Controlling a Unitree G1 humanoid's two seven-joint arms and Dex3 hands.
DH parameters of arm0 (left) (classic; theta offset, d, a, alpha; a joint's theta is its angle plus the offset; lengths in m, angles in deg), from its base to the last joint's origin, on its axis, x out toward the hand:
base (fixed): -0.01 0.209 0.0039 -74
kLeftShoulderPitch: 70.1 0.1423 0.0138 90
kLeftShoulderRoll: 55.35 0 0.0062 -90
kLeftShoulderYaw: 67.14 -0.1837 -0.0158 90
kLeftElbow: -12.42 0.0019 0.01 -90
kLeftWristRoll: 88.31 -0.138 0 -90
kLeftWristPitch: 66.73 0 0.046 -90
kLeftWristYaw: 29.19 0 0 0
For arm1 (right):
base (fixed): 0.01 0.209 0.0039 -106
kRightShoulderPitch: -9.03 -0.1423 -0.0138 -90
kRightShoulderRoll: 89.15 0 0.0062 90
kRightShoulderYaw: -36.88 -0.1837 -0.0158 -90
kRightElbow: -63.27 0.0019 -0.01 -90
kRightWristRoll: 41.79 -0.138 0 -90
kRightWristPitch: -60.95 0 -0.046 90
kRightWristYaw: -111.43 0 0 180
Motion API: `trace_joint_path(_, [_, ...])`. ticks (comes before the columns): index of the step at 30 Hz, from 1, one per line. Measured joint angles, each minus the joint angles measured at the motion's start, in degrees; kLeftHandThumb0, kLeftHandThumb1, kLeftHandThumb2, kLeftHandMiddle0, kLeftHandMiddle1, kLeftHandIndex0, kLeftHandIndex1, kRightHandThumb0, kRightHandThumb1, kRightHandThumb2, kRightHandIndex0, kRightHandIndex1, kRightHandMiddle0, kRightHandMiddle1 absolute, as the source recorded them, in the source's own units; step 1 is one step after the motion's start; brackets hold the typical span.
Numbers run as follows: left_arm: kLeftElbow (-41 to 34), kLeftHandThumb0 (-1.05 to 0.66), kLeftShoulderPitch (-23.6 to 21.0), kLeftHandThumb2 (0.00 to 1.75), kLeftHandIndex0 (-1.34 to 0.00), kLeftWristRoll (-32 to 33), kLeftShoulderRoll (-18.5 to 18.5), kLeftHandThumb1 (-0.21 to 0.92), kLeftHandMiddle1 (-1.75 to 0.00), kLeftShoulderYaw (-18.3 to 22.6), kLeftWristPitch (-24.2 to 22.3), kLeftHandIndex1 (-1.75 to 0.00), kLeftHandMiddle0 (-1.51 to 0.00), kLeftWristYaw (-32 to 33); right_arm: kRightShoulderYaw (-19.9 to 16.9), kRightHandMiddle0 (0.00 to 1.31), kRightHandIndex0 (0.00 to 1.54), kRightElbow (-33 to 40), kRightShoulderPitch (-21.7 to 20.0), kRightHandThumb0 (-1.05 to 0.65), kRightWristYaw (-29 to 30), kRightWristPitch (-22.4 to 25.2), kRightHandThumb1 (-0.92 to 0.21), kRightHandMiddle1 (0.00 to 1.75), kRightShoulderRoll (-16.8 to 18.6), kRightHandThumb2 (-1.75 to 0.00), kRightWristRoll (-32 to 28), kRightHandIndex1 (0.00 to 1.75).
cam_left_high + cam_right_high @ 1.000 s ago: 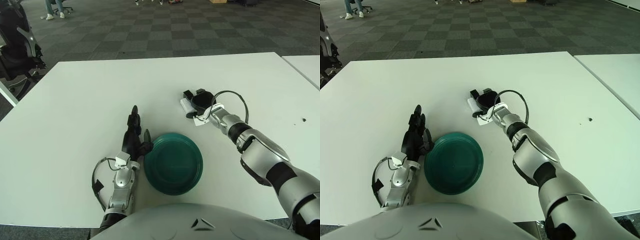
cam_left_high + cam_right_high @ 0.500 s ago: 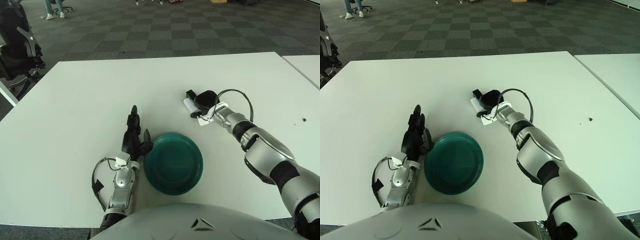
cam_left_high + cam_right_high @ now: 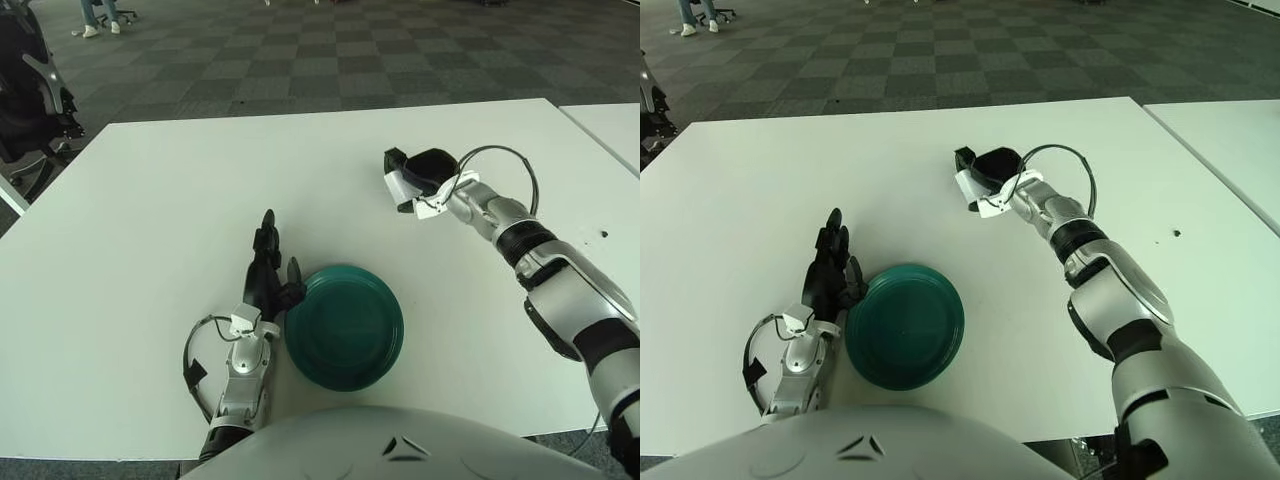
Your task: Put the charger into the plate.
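Note:
A dark green plate (image 3: 345, 325) lies on the white table (image 3: 150, 190) near its front edge. My right hand (image 3: 420, 176) is shut on a white charger (image 3: 399, 186) and holds it above the table, behind and to the right of the plate. It also shows in the right eye view (image 3: 968, 185). My left hand (image 3: 268, 270) is held just above the table, touching the plate's left rim, fingers stretched out and holding nothing.
A second white table (image 3: 605, 125) stands at the right. A black office chair (image 3: 30, 110) stands off the table's far left corner. A small dark speck (image 3: 603, 236) lies on the table at the right.
My right hand closed on the charger, lifted it off the table and carried it up and to the right. My left hand and the plate have not moved.

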Motion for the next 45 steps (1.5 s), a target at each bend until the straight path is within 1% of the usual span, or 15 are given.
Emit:
trace_joint_path(4, [-0.44, -1.05, -0.09, 1.04, 0.0, -0.05, 0.06, 0.92, 0.0, -0.11, 0.16, -0.19, 0.0, -0.01, -2.82, 0.54, 0.92, 9.88, 1.86, -0.45, -2.78, -0.3, -0.4, 1.75, -1.03, -1.21, -2.23, 1.75])
trace_joint_path(6, [-0.56, -1.05, -0.12, 1.04, 0.0, -0.05, 0.07, 0.92, 0.0, -0.17, 0.13, -0.18, 0.0, -0.01, -3.89, 0.55, 0.92, 14.91, 3.24, -0.45, -4.6, -0.1, -0.4, 1.75, -1.27, -1.21, -2.87, 1.75])
trace_joint_path(9, [-0.69, -1.05, -0.22, 1.04, 0.0, -0.04, 0.08, 0.92, 0.0, -0.18, 0.14, -0.2, 0.0, -0.01, -4.87, 0.56, 0.96, 22.18, 5.72, -0.46, -7.38, 0.99, -0.38, 1.75, -1.34, -1.24, -3.32, 1.75])
trace_joint_path(16, [-0.27, -1.05, -0.23, 1.05, 0.0, -0.03, 0.08, 0.92, 0.0, -0.19, 0.16, -0.22, 0.0, -0.01, -5.68, 0.56, 1.0, 38.29, 12.86, -0.46, -14.87, 3.85, -0.38, 1.75, -1.16, -1.24, -4.33, 1.75])
trace_joint_path(22, [-0.35, -1.05, -0.21, 1.03, 0.0, -0.02, 0.08, 0.92, 0.0, -0.17, 0.18, -0.2, 0.0, -0.01, -5.68, 0.59, 1.09, 51.5, 19.39, -0.47, -20.38, 5.29, -0.35, 1.75, -1.16, -1.28, -3.95, 1.75])
trace_joint_path(23, [-0.35, -1.02, -0.18, 1.02, 0.0, 0.01, 0.07, 0.92, 0.0, -0.18, 0.17, -0.12, 0.0, -0.01, -5.68, 0.64, 1.19, 53.92, 20.56, -0.49, -21.45, 5.56, -0.29, 1.75, -1.17, -1.35, -3.73, 1.75])
trace_joint_path(24, [-0.25, -1.02, -0.12, 1.02, 0.0, 0.1, 0.06, 0.92, 0.0, -0.11, 0.06, -0.12, 0.0, -0.01, -5.36, 0.64, 1.19, 59.75, 23.3, -0.49, -24.03, 5.52, -0.29, 1.75, -1.04, -1.35, -3.42, 1.75])
trace_joint_path(26, [-0.6, -1.0, 0.03, 1.03, 0.0, 0.44, 0.06, 0.92, 0.0, -0.38, -0.18, -0.08, 0.0, -0.26, -5.73, 0.63, 1.21, 62.76, 24.15, -0.49, -26.79, 6.17, -0.3, 1.75, -1.55, -1.34, -3.43, 1.75])
trace_joint_path(29, [-2.45, -0.98, 1.21, 1.04, 0.0, 1.34, 0.2, 0.92, 0.0, -1.12, -0.55, -0.04, 0.0, -1.07, -6.36, 0.61, 1.19, 69.15, 26.35, -0.48, -31.73, 5.56, -0.32, 1.75, -3.91, -1.32, -4.73, 1.75])
trace_joint_path(32, [-3.86, -0.97, 2.28, 1.04, 0.0, 2.24, 0.26, 0.92, 0.0, -1.53, -0.82, -0.02, 0.0, -1.61, -5.94, 0.6, 1.16, 72.43, 28.16, -0.48, -35.08, 2.77, -0.33, 1.75, -5.29, -1.3, -6.34, 1.75])
trace_joint_path(37, [-4.77, -0.95, 3.17, 1.04, 0.0, 4.58, 0.26, 0.92, 0.0, -2.12, -2.0, 0.0, 0.0, -2.56, -4.63, 0.58, 1.11, 74.02, 29.32, -0.47, -38.51, -2.27, -0.36, 1.75, -5.81, -1.26, -7.2, 1.75])
trace_joint_path(40, [-4.97, -0.94, 3.68, 1.04, 0.0, 5.12, 0.26, 0.92, 0.0, -2.54, -1.85, 0.0, 0.0, -2.58, -3.34, 0.56, 1.1, 75.01, 30.46, -0.46, -38.73, -4.4, -0.39, 1.75, -5.01, -1.23, -6.23, 1.75])
trace_joint_path(45, [-5.92, -0.93, 4.5, 1.06, 0.0, 5.2, 0.26, 0.92, 0.0, -3.38, -1.1, 0.0, 0.0, -2.35, -1.74, 0.54, 1.08, 75.14, 35.93, -0.45, -36.33, -7.72, -0.41, 1.75, -3.42, -1.2, -2.62, 1.75])
